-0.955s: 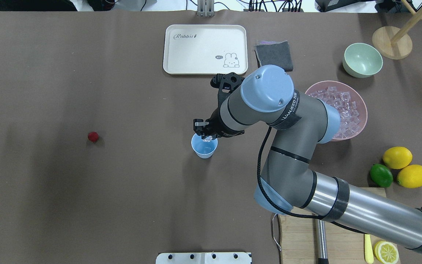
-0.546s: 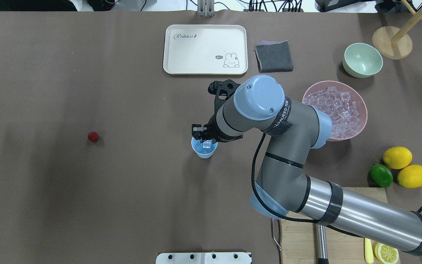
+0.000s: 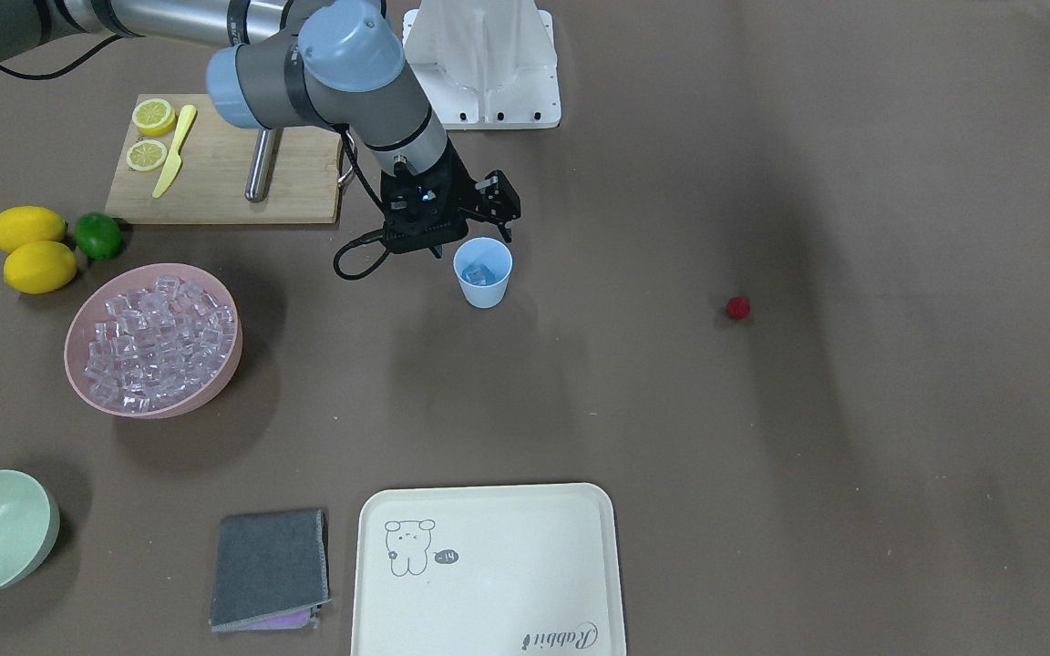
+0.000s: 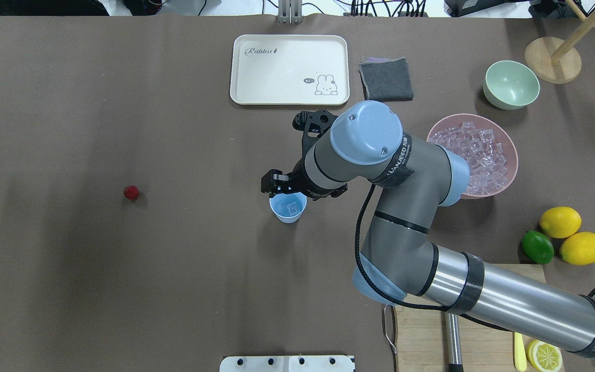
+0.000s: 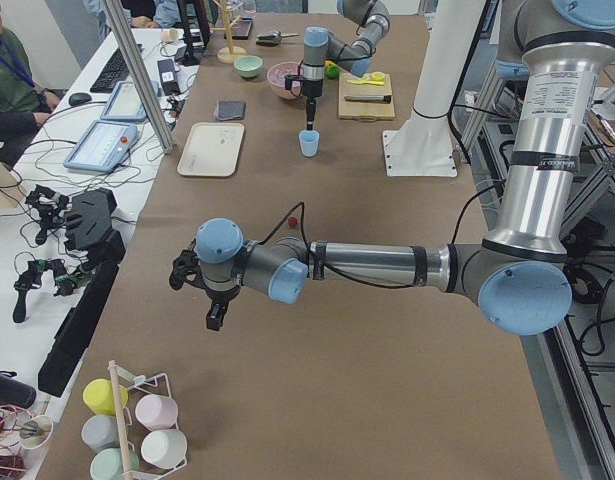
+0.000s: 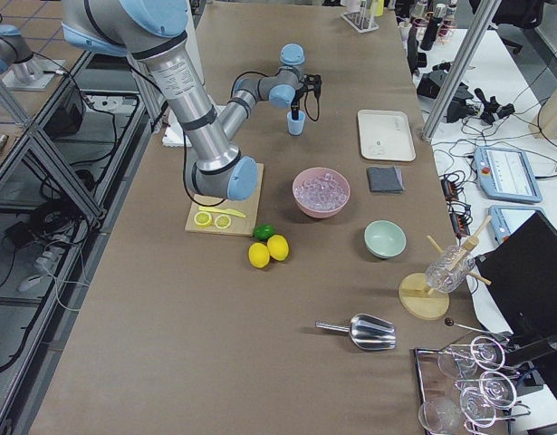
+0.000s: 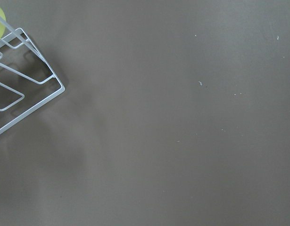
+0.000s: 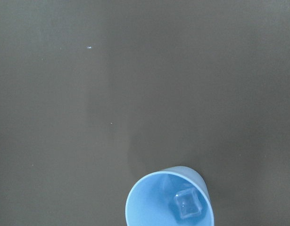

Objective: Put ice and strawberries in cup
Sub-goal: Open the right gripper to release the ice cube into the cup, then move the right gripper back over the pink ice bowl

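The light blue cup (image 4: 287, 207) stands mid-table with one clear ice cube (image 4: 293, 208) lying in it; the right wrist view shows that cube (image 8: 188, 205) on the cup's bottom. My right gripper (image 4: 288, 189) hovers open just above the cup's far rim, holding nothing. More ice (image 4: 475, 150) fills the pink bowl (image 4: 509, 175) to the right. The small red strawberry (image 4: 131, 192) lies alone on the table, far left of the cup. My left gripper (image 5: 212, 310) shows only in the exterior left view, low over the table's near end; it is open.
A cream tray (image 4: 290, 70), a grey cloth (image 4: 386, 79) and a pale green bowl (image 4: 511, 84) sit at the far side. Two lemons (image 4: 560, 221) and a lime (image 4: 537, 247) lie right, beside a cutting board (image 3: 224, 169). A wire cup rack (image 7: 22, 80) is near the left wrist.
The right gripper opened over the cup and the ice cube it held dropped inside. The gripper stayed over the cup.
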